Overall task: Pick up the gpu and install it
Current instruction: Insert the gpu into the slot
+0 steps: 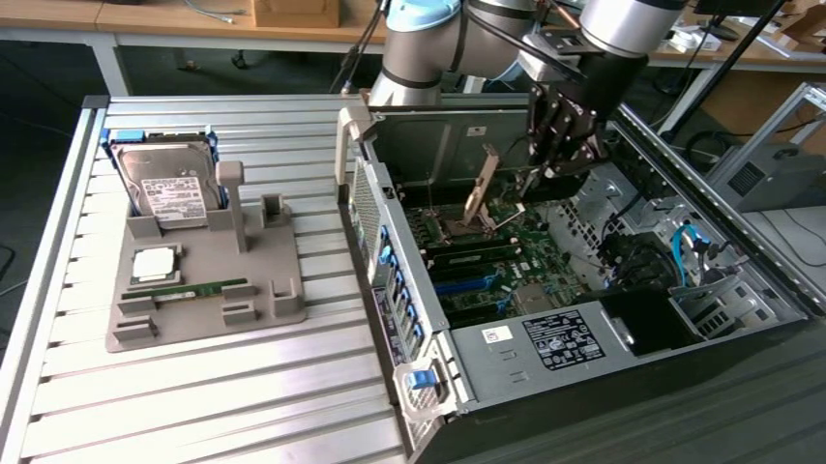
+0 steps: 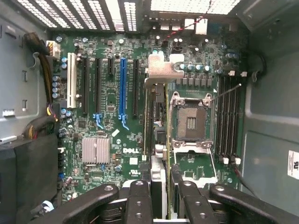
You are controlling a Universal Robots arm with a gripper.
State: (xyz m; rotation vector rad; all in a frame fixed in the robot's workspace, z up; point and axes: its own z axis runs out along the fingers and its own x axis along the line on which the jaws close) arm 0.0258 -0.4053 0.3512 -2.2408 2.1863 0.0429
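Half-closed, the black pincer (image 2: 166,198) clamps the thin, flat brown-and-dark gpu card (image 2: 166,140) edge-on above the green motherboard (image 2: 79,126), beside its silver CPU socket (image 2: 191,123); likely light, stiff and fragile, it is best gripped by its bare edges.

The case (image 1: 387,222) lies open side up, so the board (image 2: 112,100) can be reached from above, with free room over the slots (image 2: 123,86) between the cables (image 2: 44,79) at one wall and the gpu (image 2: 158,175). The gripper (image 2: 162,189), clamped on that card, hangs mid-board beside the socket (image 2: 189,122). Case walls hem every edge.
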